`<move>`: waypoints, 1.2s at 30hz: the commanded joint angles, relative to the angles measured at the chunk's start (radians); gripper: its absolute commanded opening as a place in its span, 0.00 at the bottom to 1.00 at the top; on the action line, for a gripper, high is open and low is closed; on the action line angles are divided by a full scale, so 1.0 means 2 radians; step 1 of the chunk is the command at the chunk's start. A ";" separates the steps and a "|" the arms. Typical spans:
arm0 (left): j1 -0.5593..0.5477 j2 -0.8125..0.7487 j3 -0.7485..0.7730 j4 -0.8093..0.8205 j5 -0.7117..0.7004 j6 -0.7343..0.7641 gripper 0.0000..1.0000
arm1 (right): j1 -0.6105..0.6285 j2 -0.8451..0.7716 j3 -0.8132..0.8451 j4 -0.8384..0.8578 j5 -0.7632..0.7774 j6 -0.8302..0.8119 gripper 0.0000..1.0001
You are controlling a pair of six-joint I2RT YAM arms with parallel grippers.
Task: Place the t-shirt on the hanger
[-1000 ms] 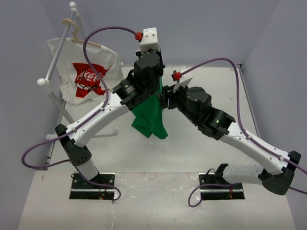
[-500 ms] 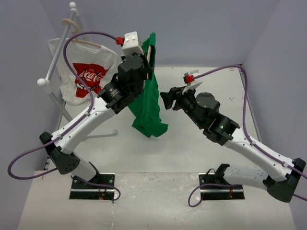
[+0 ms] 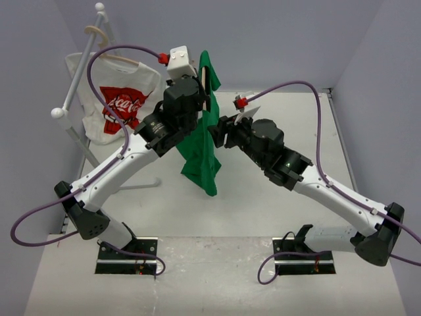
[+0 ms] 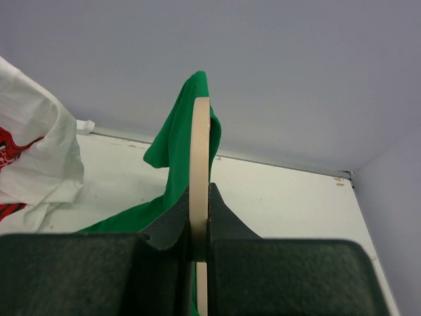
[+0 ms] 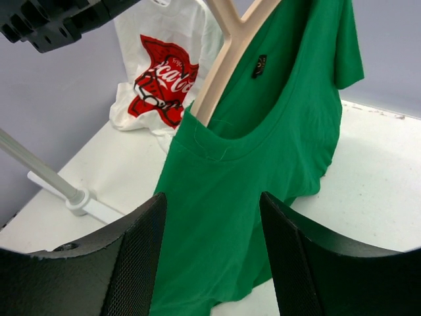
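**A:** Table [image 3: 263,217] down below, and the white shirt [image 3: 141,82] is on its rack [image 3: 72,92], off to the side of the left jaws.

**B:** And the t-shirt [image 5: 263,131]?

**A:** It hangs just ahead of the right gripper [image 5: 212,201], whose jaws are spread wide with nothing in them. The hanger [image 5: 220,72] pokes in through its collar.

**B:** Left gripper [image 4: 199,220]?

**A:** Clamped tight on the hanger, which sits edge-on between its fingers, with green cloth draped beyond the jaws.

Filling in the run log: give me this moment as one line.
left pincer: shut on hanger | right pincer: open, facing t-shirt | t-shirt: green, hanger enters neck opening, cloth draped down
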 commanded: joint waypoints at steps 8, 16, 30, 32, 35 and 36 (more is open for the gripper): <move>0.000 -0.009 0.003 0.013 -0.025 -0.057 0.00 | 0.000 0.047 0.002 0.066 0.018 0.018 0.59; 0.001 -0.010 -0.015 0.020 -0.052 -0.053 0.00 | 0.002 0.015 -0.021 0.092 0.012 0.048 0.58; 0.001 -0.001 -0.019 0.028 -0.039 -0.061 0.00 | 0.007 0.023 -0.017 0.071 0.008 0.050 0.57; 0.001 -0.002 -0.016 0.026 -0.038 -0.061 0.00 | 0.007 0.038 -0.011 0.071 0.014 0.046 0.57; 0.001 -0.002 -0.015 0.026 -0.041 -0.061 0.00 | 0.007 0.065 0.008 0.063 0.013 0.042 0.57; 0.001 -0.001 -0.015 0.025 -0.042 -0.060 0.00 | 0.007 0.071 0.014 0.059 0.012 0.043 0.57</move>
